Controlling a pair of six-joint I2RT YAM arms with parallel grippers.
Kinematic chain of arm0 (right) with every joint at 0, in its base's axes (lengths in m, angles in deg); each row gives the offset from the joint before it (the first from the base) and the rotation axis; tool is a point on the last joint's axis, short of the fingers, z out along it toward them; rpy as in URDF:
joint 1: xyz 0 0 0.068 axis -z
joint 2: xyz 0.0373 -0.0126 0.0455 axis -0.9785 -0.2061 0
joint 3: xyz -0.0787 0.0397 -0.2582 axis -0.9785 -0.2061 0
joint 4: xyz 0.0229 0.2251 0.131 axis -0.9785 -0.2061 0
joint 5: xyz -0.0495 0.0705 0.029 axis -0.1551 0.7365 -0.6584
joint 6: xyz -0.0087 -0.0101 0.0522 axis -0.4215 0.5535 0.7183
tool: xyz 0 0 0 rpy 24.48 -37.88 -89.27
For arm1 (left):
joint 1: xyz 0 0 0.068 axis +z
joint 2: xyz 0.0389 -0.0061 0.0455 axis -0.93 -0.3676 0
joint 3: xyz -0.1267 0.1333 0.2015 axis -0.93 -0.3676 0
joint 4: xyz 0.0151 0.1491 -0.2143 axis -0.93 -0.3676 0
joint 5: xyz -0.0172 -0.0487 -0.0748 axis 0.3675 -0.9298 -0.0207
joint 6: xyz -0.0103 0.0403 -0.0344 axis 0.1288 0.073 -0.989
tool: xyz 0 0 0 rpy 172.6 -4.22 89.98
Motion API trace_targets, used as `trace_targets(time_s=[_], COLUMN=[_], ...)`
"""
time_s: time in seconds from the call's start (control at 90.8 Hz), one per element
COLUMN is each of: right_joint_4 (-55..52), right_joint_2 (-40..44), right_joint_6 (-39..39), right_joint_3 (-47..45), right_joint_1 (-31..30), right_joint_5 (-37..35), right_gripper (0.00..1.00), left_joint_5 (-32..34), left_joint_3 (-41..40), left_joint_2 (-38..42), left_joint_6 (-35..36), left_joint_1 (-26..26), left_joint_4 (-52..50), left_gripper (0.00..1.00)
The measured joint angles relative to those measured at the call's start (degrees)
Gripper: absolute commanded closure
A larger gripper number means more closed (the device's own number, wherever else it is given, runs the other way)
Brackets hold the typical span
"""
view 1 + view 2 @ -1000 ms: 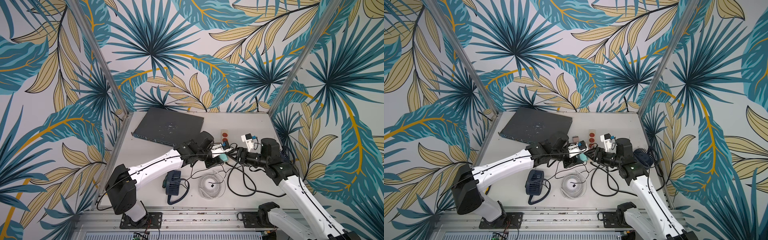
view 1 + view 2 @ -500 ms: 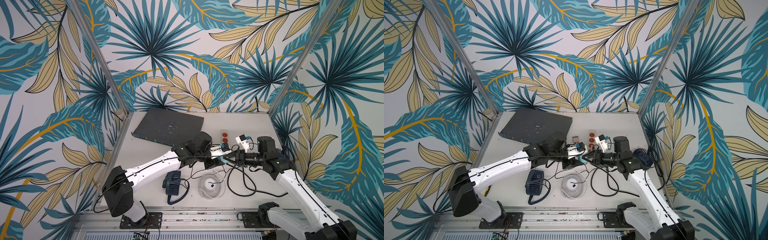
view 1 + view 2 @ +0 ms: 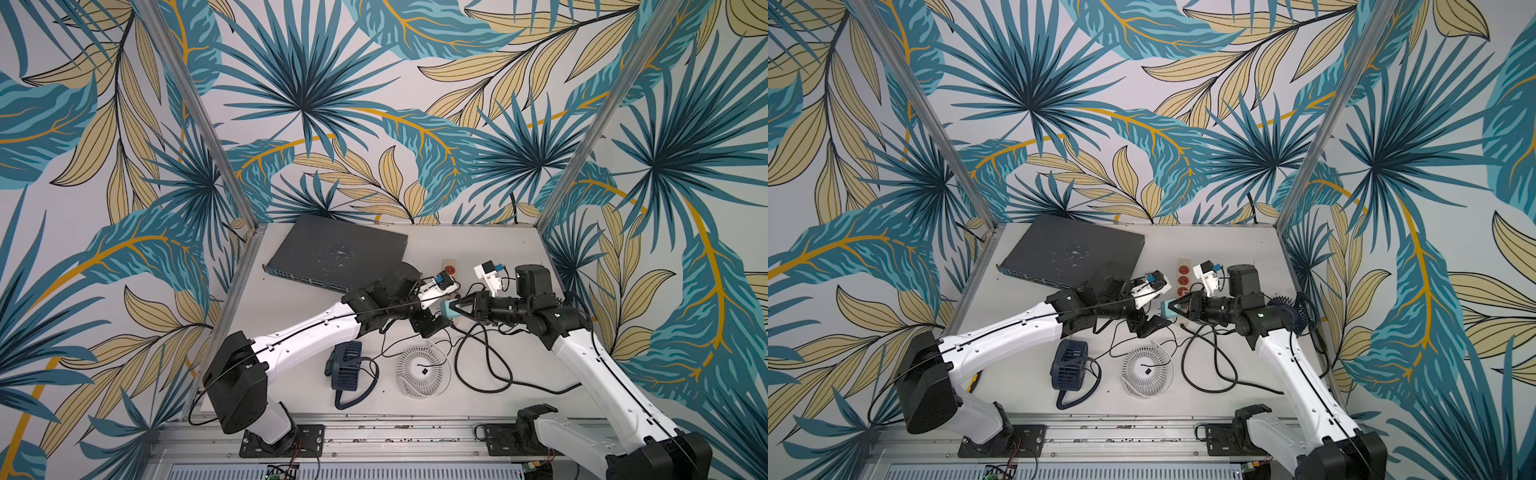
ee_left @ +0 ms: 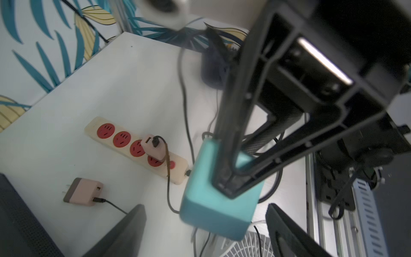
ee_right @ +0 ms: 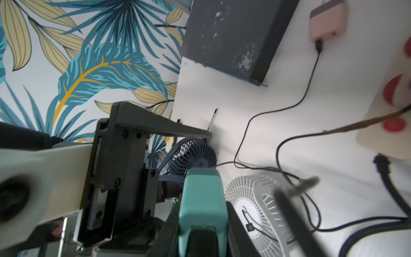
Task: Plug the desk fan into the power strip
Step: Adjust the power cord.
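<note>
Desk fan, white round grille type (image 3: 423, 369), lies flat near the table's front edge. Long cream power strip with red sockets (image 4: 121, 139) sits further back. One socket holds a pink adapter (image 4: 153, 148) and three are free.

Right gripper (image 3: 459, 309) clamps a teal cube plug (image 5: 201, 200) near the strip's cord end. Left gripper (image 4: 205, 208) stands wide, holding nothing.

Plug is in hand; insertion remains. Which fan its cable feeds, I cannot tell.
</note>
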Motion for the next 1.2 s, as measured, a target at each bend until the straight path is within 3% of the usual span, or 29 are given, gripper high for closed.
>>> trace_targets(time_s=[0.253,0.551,0.87,1.201], right_joint_4=[1.7,3.2,3.5,3.5], right_joint_2=[-7.1,-21.9,-33.0,-34.0], right_joint_6=[0.0,-3.2,-7.3,-7.9], right_joint_3=[5.4,13.4,19.8,20.1], right_joint_1=[0.2,0.3,0.3,0.3], right_joint_5=[-20.4,-37.0,-42.2,-43.1], right_gripper=[1.00,1.00,1.00,1.00], left_joint_5=[3.4,1.4,-5.2,-10.5], left_joint_3=[-1.4,2.5,10.0,16.4], left_joint_2=[-4.9,-17.4,-27.9,-35.7], left_joint_6=[-18.8,-23.2,-25.0,-25.8], left_joint_1=[3.4,4.3,5.7,5.0], left_joint_4=[5.1,5.2,5.3,2.6], left_gripper=[0.11,0.11,0.10,0.10])
